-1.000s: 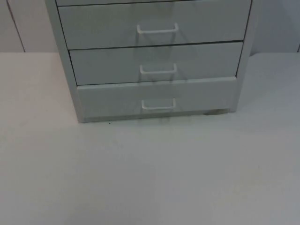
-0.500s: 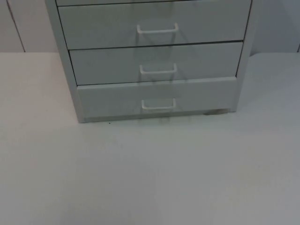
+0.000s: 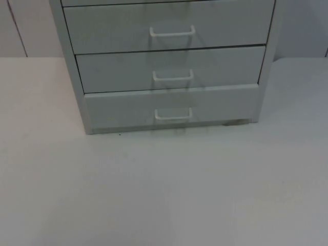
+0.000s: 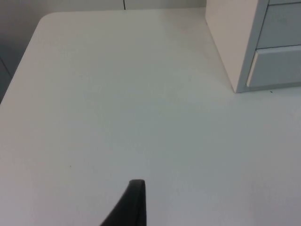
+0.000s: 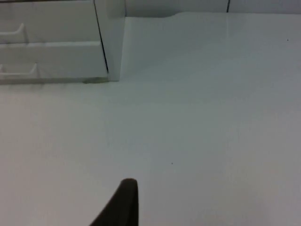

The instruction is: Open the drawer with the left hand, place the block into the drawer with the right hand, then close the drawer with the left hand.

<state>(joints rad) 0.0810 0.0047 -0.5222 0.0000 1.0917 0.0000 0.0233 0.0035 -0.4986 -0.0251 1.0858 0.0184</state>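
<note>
Top view: cabinet (image 3: 169, 61) at the table's (image 3: 164, 189) far edge, three drawers visible, all closed; bottom drawer (image 3: 171, 107) with a white handle (image 3: 173, 114). Left gripper (image 4: 134, 202) over bare table, cabinet's corner well apart; finger state cannot be told. Right gripper (image 5: 124, 202) over bare table, cabinet's other corner well apart; finger state cannot be told.

White table top (image 3: 164, 189) fills the lower frame — bare, matte, evenly lit. Grey partition wall (image 3: 20, 28) in the upper left, a dark vertical seam through it. Faint shadow under the cabinet's base, perhaps from overhead light.
</note>
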